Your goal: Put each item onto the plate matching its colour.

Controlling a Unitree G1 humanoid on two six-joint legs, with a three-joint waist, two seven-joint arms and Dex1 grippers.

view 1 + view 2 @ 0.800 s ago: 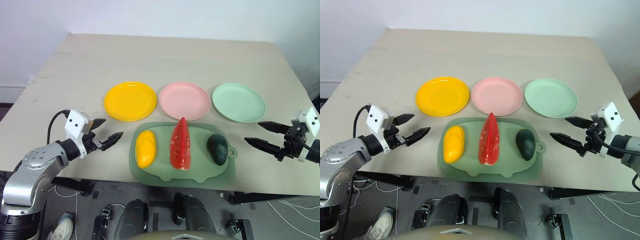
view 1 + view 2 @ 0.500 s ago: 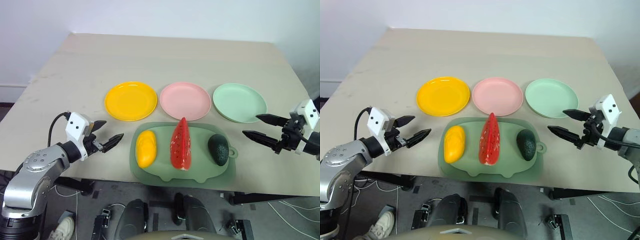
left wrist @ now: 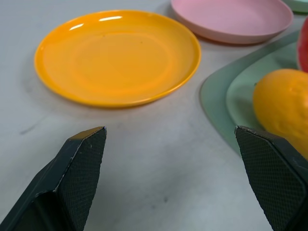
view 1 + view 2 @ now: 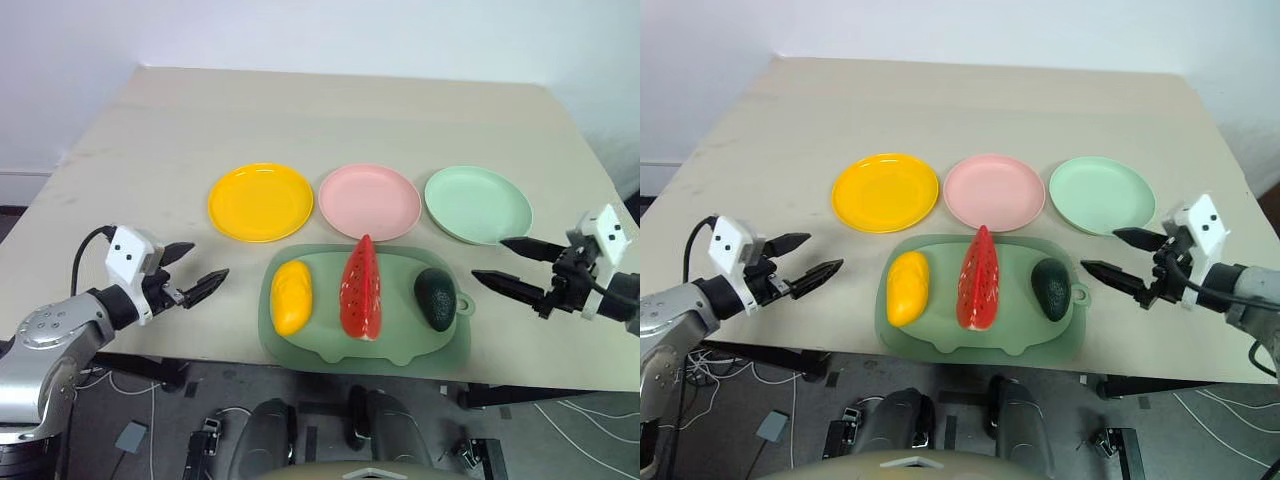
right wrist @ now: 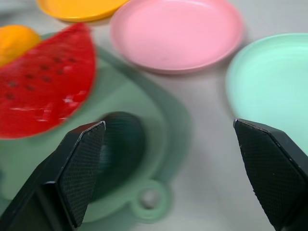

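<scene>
So here's where we're at: nothing's been sorted yet, all three toy foods are sitting in a row on the green mat at the near edge of the table, and the three plates are lined up just behind it, all bare. The mango lies at the mat's left end with its long axis running front to back, and the yellow plate is right behind it, slightly further left. The watermelon wedge stands on edge in the middle, also lengthwise front to back, its far tip nearly reaching the pink plate. The avocado is at the right end, with the mint plate behind it and a bit to the right. Our left gripper hovers over the table just off the mat's left edge, fingers spread wide and holding nothing, aimed across toward the mango. Our right gripper mirrors it off the mat's right edge, also wide apart and empty, pointing in at the avocado. So the split looks obvious to us: left arm is nearer the mango, right arm nearer the avocado, and the watermelon sits about evenly between the two. Since both grippers point in sideways, across the fruits' long axes, we'd guess that as they stand they'd close over the length, not the narrow width, which should be the easy way.
</scene>
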